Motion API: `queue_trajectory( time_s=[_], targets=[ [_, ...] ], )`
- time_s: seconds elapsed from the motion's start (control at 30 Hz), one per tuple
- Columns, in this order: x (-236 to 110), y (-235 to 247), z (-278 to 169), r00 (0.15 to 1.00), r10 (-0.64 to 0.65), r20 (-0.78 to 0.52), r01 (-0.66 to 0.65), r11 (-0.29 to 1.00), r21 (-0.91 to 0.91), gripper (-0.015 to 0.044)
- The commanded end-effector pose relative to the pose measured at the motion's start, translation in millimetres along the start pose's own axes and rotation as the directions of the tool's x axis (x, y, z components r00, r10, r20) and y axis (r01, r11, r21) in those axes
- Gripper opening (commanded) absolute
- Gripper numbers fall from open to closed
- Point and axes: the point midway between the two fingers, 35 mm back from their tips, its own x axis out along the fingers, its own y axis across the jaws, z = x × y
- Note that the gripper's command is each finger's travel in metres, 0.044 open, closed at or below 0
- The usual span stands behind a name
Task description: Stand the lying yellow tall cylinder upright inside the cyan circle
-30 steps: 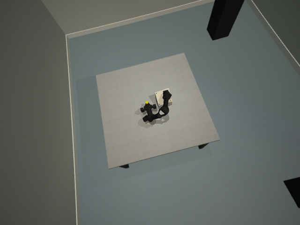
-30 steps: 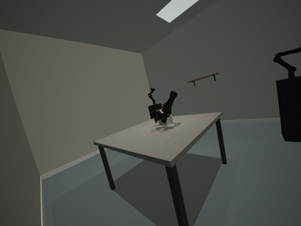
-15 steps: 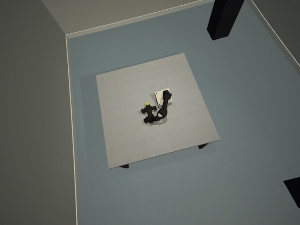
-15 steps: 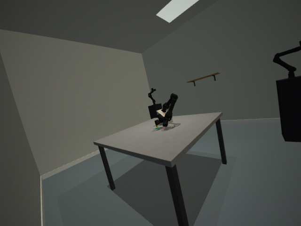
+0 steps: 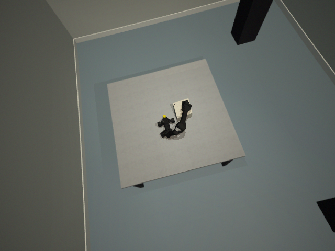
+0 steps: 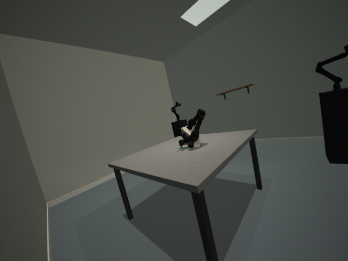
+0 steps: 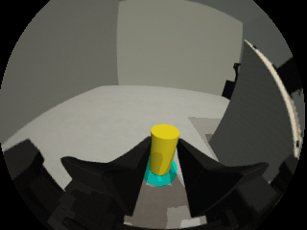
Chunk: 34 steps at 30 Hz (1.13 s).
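Observation:
The yellow tall cylinder (image 5: 164, 116) (image 6: 181, 146) (image 7: 164, 150) stands about upright, its lower end over the inside of the cyan circle (image 6: 181, 148) (image 7: 160, 180). The circle shows around its lower end in the wrist view; any small gap below the cylinder cannot be made out. In the top view the circle is hidden. My gripper (image 7: 164, 140) is low over the table, with one black finger close against each side of the cylinder. It is shut on the cylinder, whose top stands out between the fingertips.
A cream block with a slanted top (image 5: 178, 110) (image 7: 249, 110) stands close beside the gripper, on the right in the wrist view, with part of the arm above it. The grey table (image 5: 140, 159) (image 6: 157, 164) carries both. A dark stand with another arm (image 6: 176, 129) shows behind the table.

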Motion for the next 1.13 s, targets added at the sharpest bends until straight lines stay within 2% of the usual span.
queue_trajectory(
  time_s=[0.0,0.27,0.47,0.8,0.93,1.0,1.1],
  targets=[
    [-0.2,0.4,-0.5,1.0,0.0,-0.003,0.0,1.0,0.004,0.0184],
    [-0.2,0.4,-0.5,1.0,0.0,-0.003,0.0,1.0,0.004,0.0394],
    [-2.1,0.9,3.8,1.0,0.001,-0.003,-0.001,1.0,0.005,0.04],
    [-25.5,-0.1,71.0,1.0,0.005,-0.008,-0.005,1.0,0.018,0.04],
    [-28.1,-1.6,80.6,1.0,0.005,-0.008,-0.005,1.0,0.019,0.04],
    [-24.9,-3.0,81.8,0.999,-0.022,-0.033,0.022,1.0,0.012,0.04],
    [-13.6,-8.8,86.1,0.981,-0.124,-0.15,0.122,0.992,-0.026,0.04]
  ],
)
